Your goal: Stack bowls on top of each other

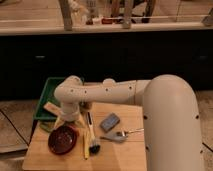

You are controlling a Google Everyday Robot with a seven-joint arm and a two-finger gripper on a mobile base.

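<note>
Bowl (62, 139), dark red, sits on the wooden table (120, 150); just behind it the white arm (107, 92) bends down, its hand (67, 121) hidden under the wrist above the bowl's rim.

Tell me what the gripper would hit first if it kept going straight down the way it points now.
The gripper sits hidden under the arm's wrist, just above the dark red bowl. Going straight down, it would probably meet that bowl's far rim first, though depth is unclear.
</note>
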